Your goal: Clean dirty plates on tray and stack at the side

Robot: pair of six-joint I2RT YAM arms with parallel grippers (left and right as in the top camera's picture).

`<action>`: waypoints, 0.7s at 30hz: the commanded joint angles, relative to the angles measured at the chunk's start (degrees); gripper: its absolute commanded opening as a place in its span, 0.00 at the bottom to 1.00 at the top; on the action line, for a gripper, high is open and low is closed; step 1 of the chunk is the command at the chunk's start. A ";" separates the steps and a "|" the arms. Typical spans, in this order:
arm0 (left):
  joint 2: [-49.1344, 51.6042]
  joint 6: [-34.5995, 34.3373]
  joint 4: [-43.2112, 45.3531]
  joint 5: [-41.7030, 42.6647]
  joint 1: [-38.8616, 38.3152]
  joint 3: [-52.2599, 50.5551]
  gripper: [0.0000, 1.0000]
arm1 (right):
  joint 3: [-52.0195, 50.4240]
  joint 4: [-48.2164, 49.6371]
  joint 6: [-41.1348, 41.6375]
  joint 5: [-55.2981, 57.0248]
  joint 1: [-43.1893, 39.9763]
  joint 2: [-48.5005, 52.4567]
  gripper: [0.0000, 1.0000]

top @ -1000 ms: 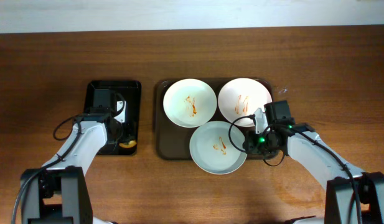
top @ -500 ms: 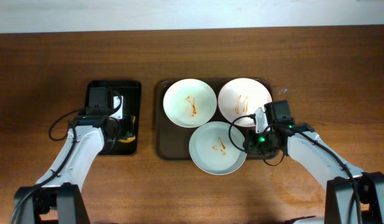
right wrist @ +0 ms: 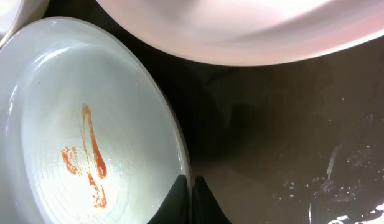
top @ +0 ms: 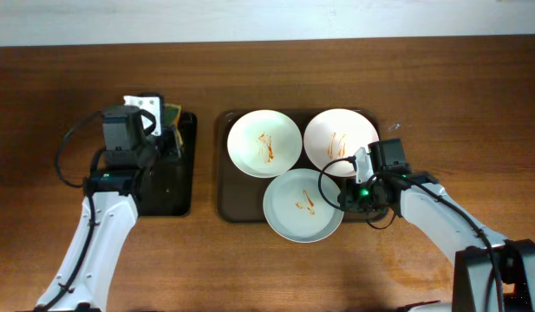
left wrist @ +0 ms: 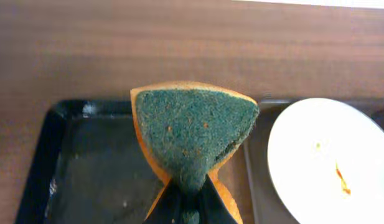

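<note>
Three plates lie on the dark brown tray (top: 225, 186), each with orange sauce streaks. A white plate (top: 264, 143) is at the back left, a white plate (top: 337, 139) at the back right, and the pale grey-green plate (top: 302, 205) at the front. My right gripper (top: 345, 201) is shut on the right rim of the grey-green plate (right wrist: 67, 143). My left gripper (top: 167, 130) is shut on a green and orange sponge (left wrist: 192, 134) and holds it above the black tray (top: 167, 186).
The smaller black tray (left wrist: 86, 168) lies left of the brown tray. The white wall edge runs along the far side of the wooden table (top: 475, 104).
My left gripper has lifted the sponge out of the black tray and moved toward the tray's far end. The right arm has stayed on the plate rim.
</note>
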 commanded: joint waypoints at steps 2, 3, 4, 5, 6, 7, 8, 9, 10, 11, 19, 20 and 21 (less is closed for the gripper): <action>-1.92 1.53 -0.15 0.22 -0.02 0.72 0.00 | 1.18 0.35 -0.09 0.26 0.52 0.31 0.04; -1.90 1.55 -0.63 0.15 -0.02 0.70 0.00 | 1.18 0.35 -0.09 0.26 0.52 0.31 0.04; -1.77 1.53 -1.60 -0.90 -0.02 0.70 0.00 | 1.18 0.35 -0.09 0.26 0.55 0.31 0.04; -1.46 1.55 -2.97 -2.01 -0.02 0.70 0.00 | 1.18 0.35 -0.09 0.26 0.52 0.31 0.04; -0.87 1.55 -4.31 -2.60 -0.02 0.70 0.00 | 1.18 0.35 -0.09 0.26 0.52 0.31 0.04; -0.22 1.55 -4.94 -2.60 -0.02 0.70 0.00 | 1.18 0.35 -0.09 0.26 0.52 0.31 0.04; 0.74 1.55 -5.66 -2.60 -0.02 0.70 0.00 | 1.18 0.35 -0.09 0.26 0.52 0.31 0.04; 1.95 1.55 -6.27 -2.58 -0.02 0.70 0.00 | 1.18 0.35 -0.09 0.26 0.55 0.31 0.04; 3.23 1.53 -6.67 -2.58 -0.02 0.70 0.00 | 1.18 0.35 -0.09 0.26 0.55 0.31 0.04; 4.83 1.53 -6.86 -2.58 -0.02 0.70 0.00 | 1.18 0.35 -0.09 0.26 0.52 0.31 0.04; 15.45 1.53 -6.84 -2.60 -2.19 0.70 0.00 | 1.18 0.33 -0.09 0.24 0.52 0.31 0.04; 16.44 1.53 -6.84 -2.56 -2.43 0.70 0.00 | 1.18 0.33 -0.09 0.26 0.52 0.31 0.04; 17.09 1.51 -6.88 -2.49 -2.80 0.70 0.00 | 1.18 0.33 -0.09 0.24 0.52 0.31 0.04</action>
